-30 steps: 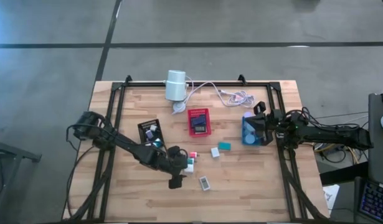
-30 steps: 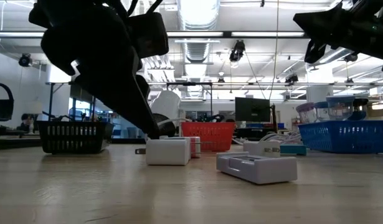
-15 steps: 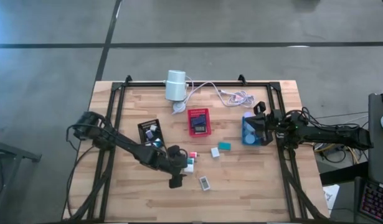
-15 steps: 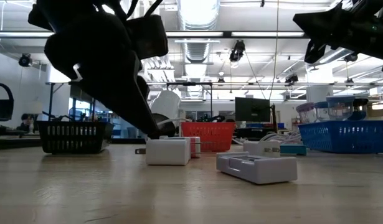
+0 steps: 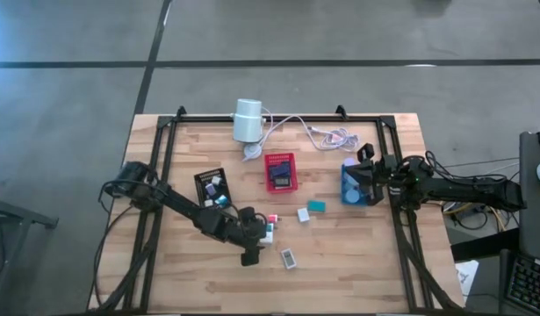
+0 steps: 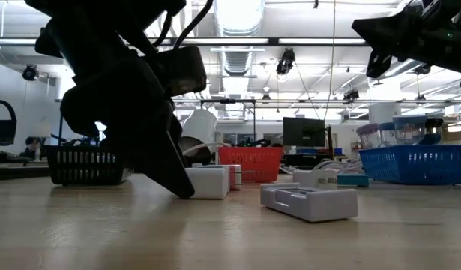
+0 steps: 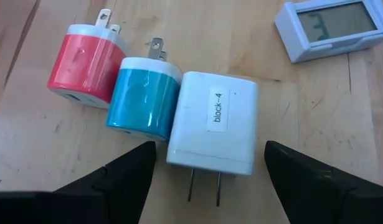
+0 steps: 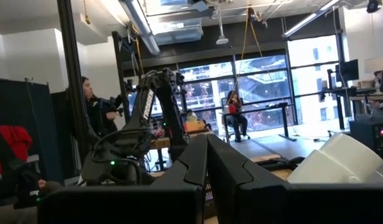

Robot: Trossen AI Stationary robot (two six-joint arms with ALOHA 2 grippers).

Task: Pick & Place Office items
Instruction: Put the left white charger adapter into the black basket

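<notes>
The left gripper hangs low over the wooden table, its fingers spread wide on either side of the white charger block without gripping it. Beside that block lie a teal plug and a pink plug, touching in a row; a small white display unit sits just beyond. Behind the table is a bright workshop with ceiling lights. The right gripper, fingers pressed together and empty, waits over the blue tray, well apart from the block.
</notes>
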